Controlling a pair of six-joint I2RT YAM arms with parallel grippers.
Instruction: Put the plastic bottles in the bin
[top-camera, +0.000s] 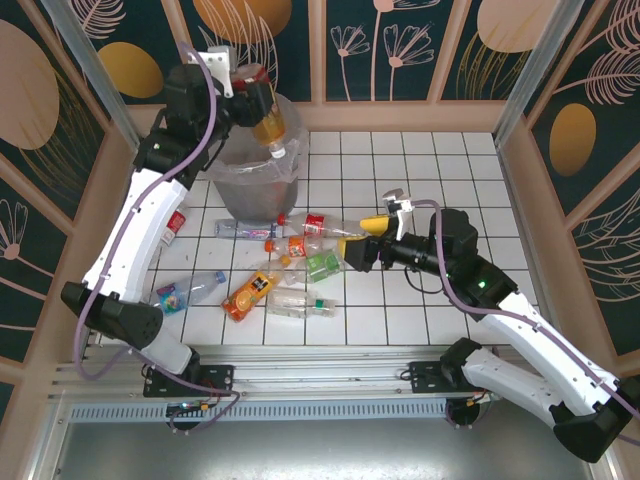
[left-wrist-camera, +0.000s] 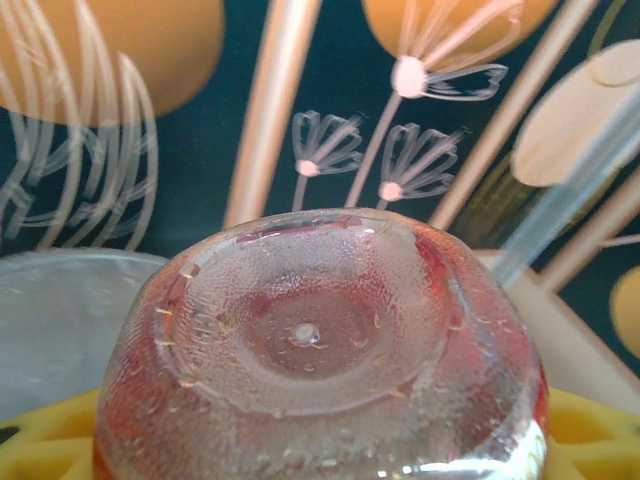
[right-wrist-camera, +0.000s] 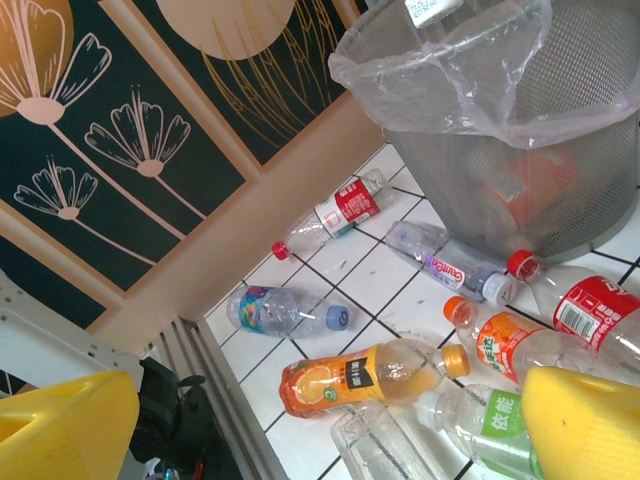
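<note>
My left gripper (top-camera: 258, 100) is raised over the bin (top-camera: 228, 178) and shut on a plastic bottle (top-camera: 272, 128) of amber drink, cap pointing down into the bin's mouth. In the left wrist view that bottle's base (left-wrist-camera: 310, 340) sits between the yellow fingers (left-wrist-camera: 40, 450). My right gripper (top-camera: 360, 236) hovers open above the heap of bottles, nearest a green-labelled one (top-camera: 322, 265). Between its yellow fingers (right-wrist-camera: 585, 420) lie an orange juice bottle (right-wrist-camera: 370, 380), a clear bottle (right-wrist-camera: 385, 450) and the green-labelled bottle (right-wrist-camera: 490, 420). The grey bin (right-wrist-camera: 520, 150) with its clear bag stands beyond.
Several more bottles lie on the white tiles: a red-labelled one (top-camera: 172, 228) by the left wall, a blue-capped one (top-camera: 190, 290), a clear one with a green cap (top-camera: 300, 304), and red and orange-labelled ones (top-camera: 315, 223) in front of the bin. Wooden walls fence the table.
</note>
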